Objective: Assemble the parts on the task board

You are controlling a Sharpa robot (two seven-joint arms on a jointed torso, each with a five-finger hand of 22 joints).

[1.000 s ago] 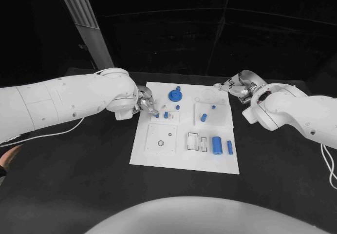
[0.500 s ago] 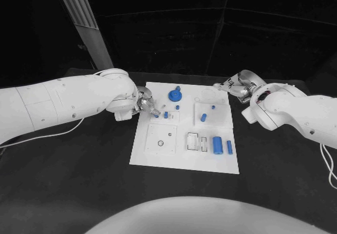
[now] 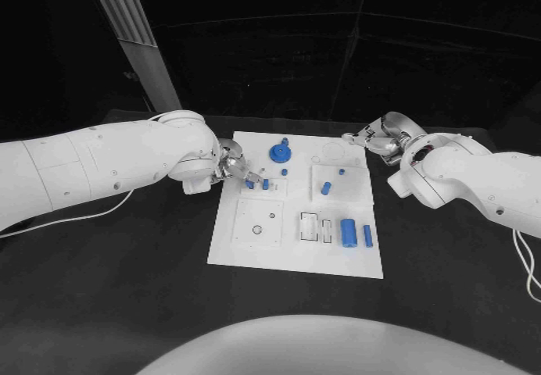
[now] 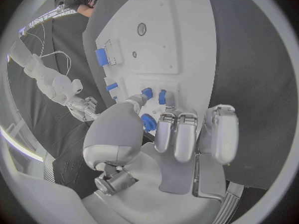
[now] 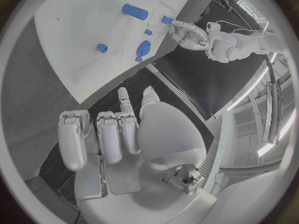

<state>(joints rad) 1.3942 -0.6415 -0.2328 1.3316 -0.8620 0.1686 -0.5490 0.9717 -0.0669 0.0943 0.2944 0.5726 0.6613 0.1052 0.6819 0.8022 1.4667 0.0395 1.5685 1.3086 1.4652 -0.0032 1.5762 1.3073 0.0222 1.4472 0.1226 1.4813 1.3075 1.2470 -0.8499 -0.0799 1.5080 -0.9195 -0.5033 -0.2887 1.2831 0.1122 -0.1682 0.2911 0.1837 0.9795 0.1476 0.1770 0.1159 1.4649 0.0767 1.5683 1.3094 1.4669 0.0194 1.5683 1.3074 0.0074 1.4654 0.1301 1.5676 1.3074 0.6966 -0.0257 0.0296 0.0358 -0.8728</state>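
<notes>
**At the board's upper left edge: left hand on a small blue piece**

In the middle of the frame the white board [image 3: 295, 234] lies on the black table [image 3: 124, 281]. Left hand [image 3: 234, 168] sits at the board's upper left edge, fingers curled down over it; in the left wrist view the thumb and a fingertip [image 4: 136, 102] seem to pinch a small blue peg [image 4: 147, 93], though the contact is partly hidden. A second blue peg [image 4: 162, 96] stands just beside it. Blue gear-like piece [image 3: 280, 151] near the board's top centre, small blue stub [image 3: 326, 187] right of centre, two blue cylinders [image 3: 349, 232] side by side at lower right. Right hand [image 3: 377, 139] hangs off the board's upper right corner, over the table, fingers curled in on nothing, apart from the parts.
</notes>
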